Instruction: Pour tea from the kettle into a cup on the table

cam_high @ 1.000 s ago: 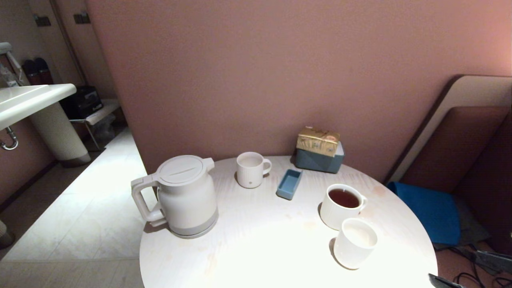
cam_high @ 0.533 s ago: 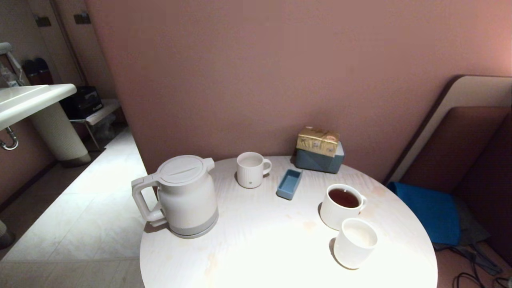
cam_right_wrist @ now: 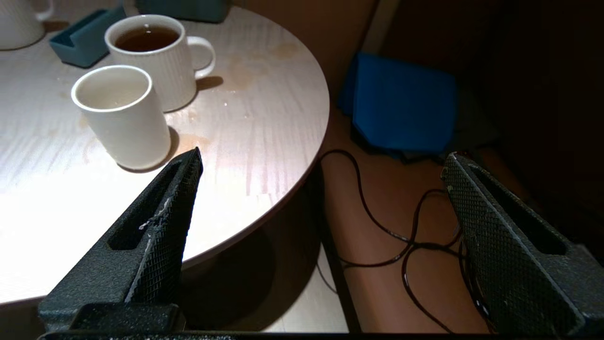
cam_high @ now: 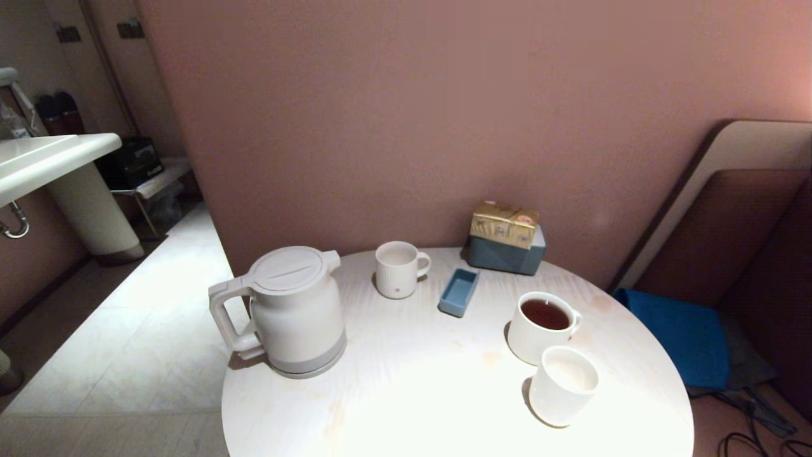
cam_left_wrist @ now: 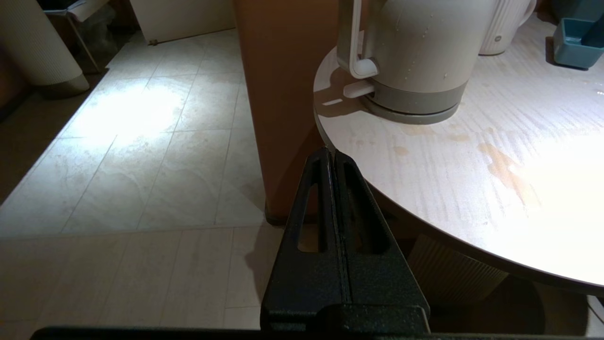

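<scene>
Right wrist view: right tool [cam_right_wrist: 321, 158] wide apart, level beside table [cam_right_wrist: 264, 141] edge.

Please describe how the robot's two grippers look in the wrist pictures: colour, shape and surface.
Both are matt black. The left gripper has long tapered fingers with slot-shaped cut-outs and a grainy finish. The right gripper has the same wedge-shaped fingers, with a fine cross-hatched grip texture on the inner faces and pale scuff marks. No cables or markings show.

Kettle [cam_high: 292, 311] left on table [cam_high: 412, 393], cup [cam_high: 562, 384] right
</scene>
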